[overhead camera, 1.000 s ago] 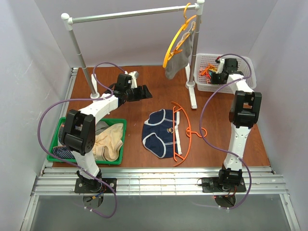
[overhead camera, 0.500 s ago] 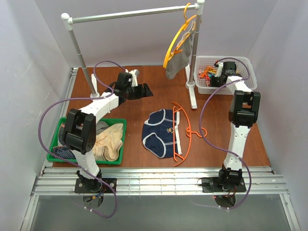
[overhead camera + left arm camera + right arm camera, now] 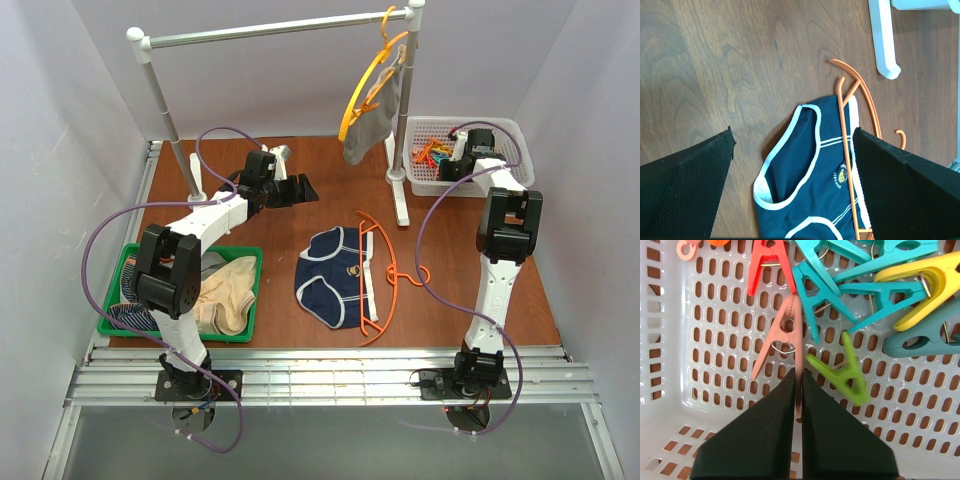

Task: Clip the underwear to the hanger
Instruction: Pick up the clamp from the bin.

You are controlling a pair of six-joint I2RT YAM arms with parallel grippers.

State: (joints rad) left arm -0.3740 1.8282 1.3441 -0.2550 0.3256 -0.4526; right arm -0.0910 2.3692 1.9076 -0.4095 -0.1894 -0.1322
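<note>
underwear (image 3: 335,265) lies flat; right gripper (image 3: 799,376) pinches a pink peg (image 3: 784,330).

Bare table (image 3: 715,75) left of underwear (image 3: 810,180), rack foot (image 3: 883,40) beyond hanger (image 3: 842,100)

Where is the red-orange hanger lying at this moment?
In the top view, the hanger lies flat near the middle of the table, overlapping the right edge of the underwear.

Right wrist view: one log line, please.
right pincer shut on pink peg in basket | left pincer open, empty | hanger lying on underwear
</note>
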